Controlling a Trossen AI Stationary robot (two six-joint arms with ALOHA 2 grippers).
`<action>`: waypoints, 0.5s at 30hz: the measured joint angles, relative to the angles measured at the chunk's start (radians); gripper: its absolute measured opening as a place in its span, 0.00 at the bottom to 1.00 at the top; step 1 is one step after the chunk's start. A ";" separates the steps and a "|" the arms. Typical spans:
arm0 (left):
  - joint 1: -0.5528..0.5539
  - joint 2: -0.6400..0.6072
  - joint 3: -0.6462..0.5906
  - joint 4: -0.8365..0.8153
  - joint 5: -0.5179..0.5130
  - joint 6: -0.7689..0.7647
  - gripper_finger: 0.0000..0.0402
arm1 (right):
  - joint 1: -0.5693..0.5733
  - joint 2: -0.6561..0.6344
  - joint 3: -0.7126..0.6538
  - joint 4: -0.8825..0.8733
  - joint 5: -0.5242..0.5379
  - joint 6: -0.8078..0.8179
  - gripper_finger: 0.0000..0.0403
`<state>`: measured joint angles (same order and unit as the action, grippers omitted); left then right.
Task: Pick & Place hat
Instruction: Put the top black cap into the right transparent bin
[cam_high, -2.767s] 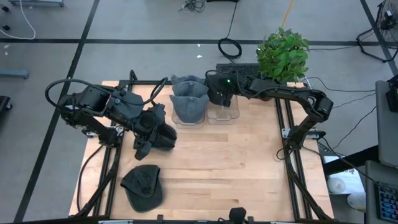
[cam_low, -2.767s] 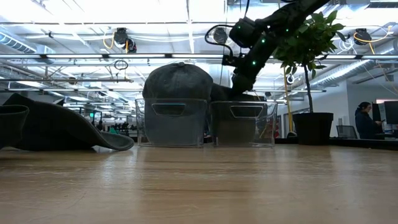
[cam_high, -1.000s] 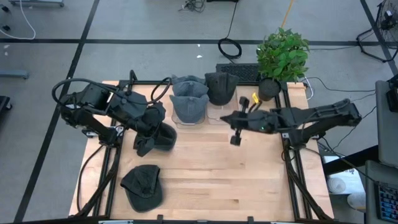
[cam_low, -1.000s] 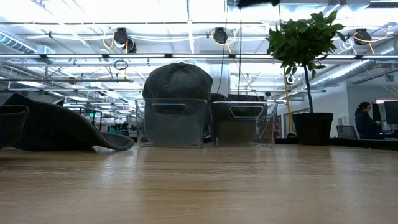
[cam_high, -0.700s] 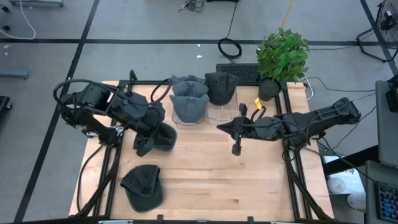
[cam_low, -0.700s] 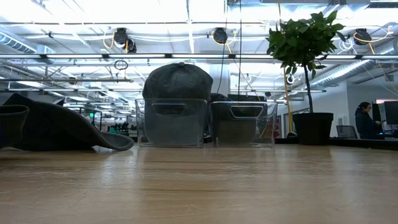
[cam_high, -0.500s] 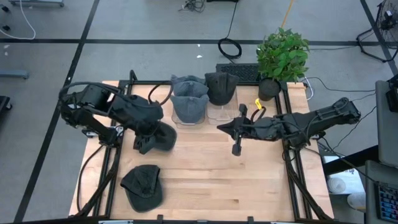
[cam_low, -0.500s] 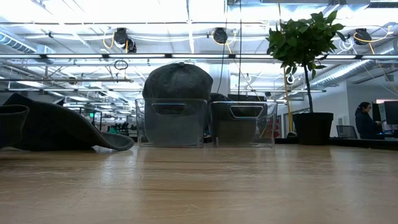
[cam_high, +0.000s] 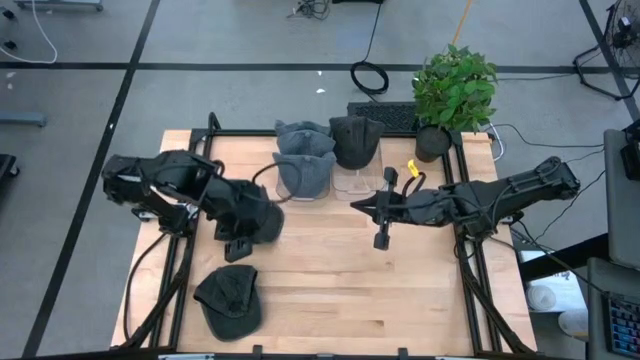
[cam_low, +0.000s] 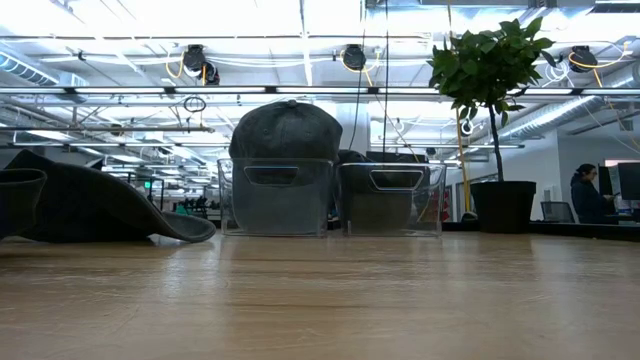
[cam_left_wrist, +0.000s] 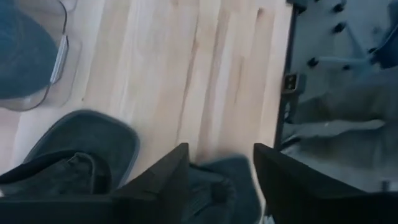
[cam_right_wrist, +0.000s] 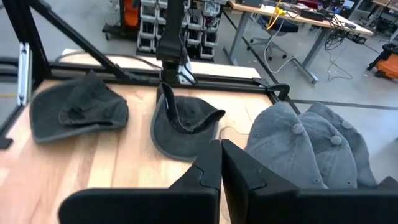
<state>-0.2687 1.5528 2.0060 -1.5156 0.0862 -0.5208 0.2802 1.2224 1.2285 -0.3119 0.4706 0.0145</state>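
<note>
A dark hat (cam_high: 264, 222) lies opening-up on the table's left half, also in the right wrist view (cam_right_wrist: 185, 125) and the left wrist view (cam_left_wrist: 78, 152). My left gripper (cam_high: 238, 244) hangs over its near-left edge, pointing steeply down. It is open (cam_left_wrist: 217, 152), and the hat lies well below the fingers, not between the two. A second dark hat (cam_high: 230, 300) rests crown-up near the front-left corner. My right gripper (cam_high: 380, 239) hovers shut (cam_right_wrist: 221, 149) above the table's middle, touching nothing. My left gripper hovers high above the dark hat, coming from above and slanting toward the near edge. Neither finger touches the rim. The hat rests on the table.
Two clear bins stand at the back: one (cam_high: 303, 178) holds stacked grey hats, the other (cam_high: 358, 172) has a dark hat (cam_high: 352, 140) at its far end. A potted plant (cam_high: 452, 88) stands at the far right corner. Bare wood lies at the front right.
My left gripper has tipped further downward and sunk toward the near edge, over the dark hat, which stays lying on the table. My right gripper has risen and moved far from the back bin to above the table's middle, still shut.
</note>
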 joint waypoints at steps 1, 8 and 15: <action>-0.007 -0.002 -0.019 -0.001 -0.009 0.001 0.49 | 0.000 0.000 0.000 -0.014 0.000 -0.001 0.00; -0.072 0.000 -0.185 -0.008 -0.084 0.021 0.63 | 0.000 -0.003 0.000 -0.038 0.000 0.031 0.00; -0.117 -0.001 -0.383 -0.004 -0.183 0.070 0.65 | 0.000 -0.016 0.000 -0.060 -0.001 0.027 0.00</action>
<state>-0.3853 1.5520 1.6233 -1.5197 -0.0971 -0.4503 0.2806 1.2068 1.2285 -0.3717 0.4695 0.0411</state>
